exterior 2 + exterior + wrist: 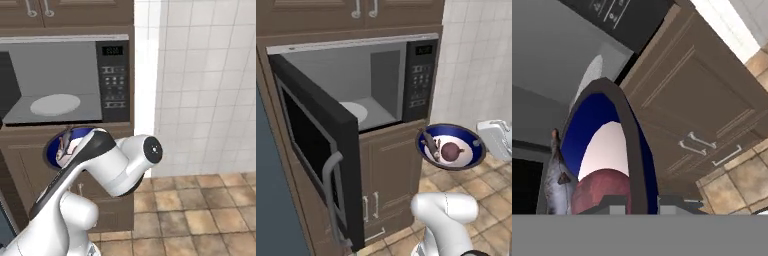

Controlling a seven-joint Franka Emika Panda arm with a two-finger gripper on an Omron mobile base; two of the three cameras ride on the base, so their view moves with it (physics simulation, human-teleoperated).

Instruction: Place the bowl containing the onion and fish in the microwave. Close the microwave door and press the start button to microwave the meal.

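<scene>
The dark blue bowl (468, 137) hangs in the air just right of and a little below the open microwave (381, 65). My gripper (481, 143) is shut on the bowl's right rim. Inside the bowl lie the reddish-brown onion (450, 150) and the slim grey fish (430, 142). In the hand view the bowl's rim (634, 150) runs between my fingertips (612, 204), with the onion (602, 189) and the fish (557, 177) to its left. The microwave door (316, 145) stands swung out to the left, and the white turntable (356, 111) is bare. My arm hides most of the bowl (56, 145) in the right base view.
The black control panel (420, 80) stands at the microwave's right side. Brown cabinet doors (388, 185) with small handles sit under it. A white tiled wall (476, 65) and a tan tiled floor (481, 190) lie to the right. A blue-grey fridge side (268, 210) is at the left edge.
</scene>
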